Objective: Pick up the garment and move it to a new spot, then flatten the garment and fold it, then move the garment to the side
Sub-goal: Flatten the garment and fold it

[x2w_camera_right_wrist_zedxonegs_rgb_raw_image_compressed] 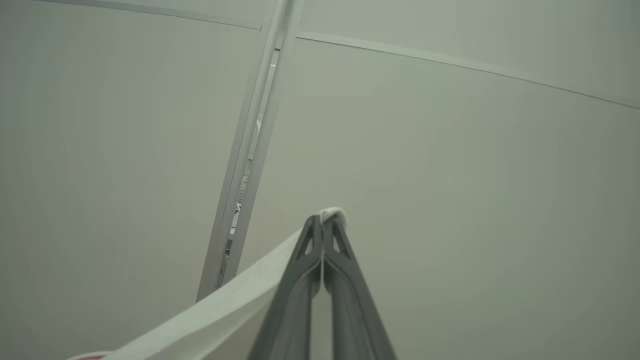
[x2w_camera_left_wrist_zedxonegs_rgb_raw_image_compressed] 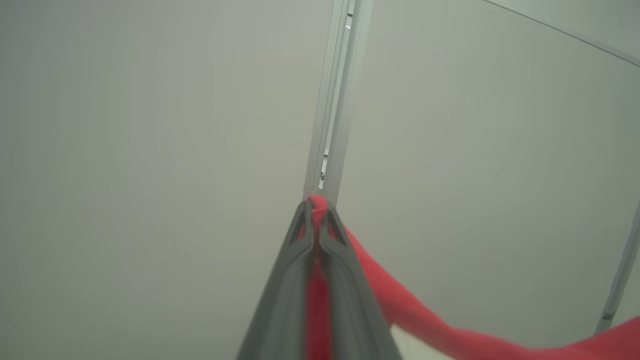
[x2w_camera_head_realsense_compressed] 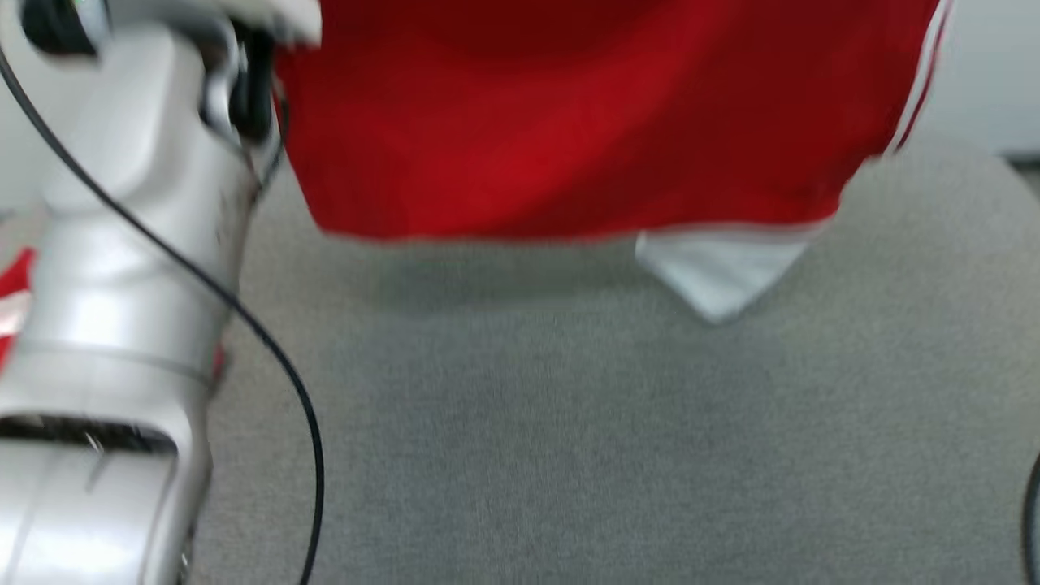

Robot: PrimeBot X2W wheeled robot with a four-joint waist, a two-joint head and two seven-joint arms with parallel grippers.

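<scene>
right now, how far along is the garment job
Done: the garment is picked up, with the left gripper shut on red cloth and the right gripper on a white edge. In hand: it hangs spread over the grey surface. Left: laying it flat, folding, moving it aside.

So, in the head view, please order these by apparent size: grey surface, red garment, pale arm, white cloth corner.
1. grey surface
2. red garment and pale arm: these look alike in size, and the arm is nearer the camera, so they are unranked
3. white cloth corner
</scene>
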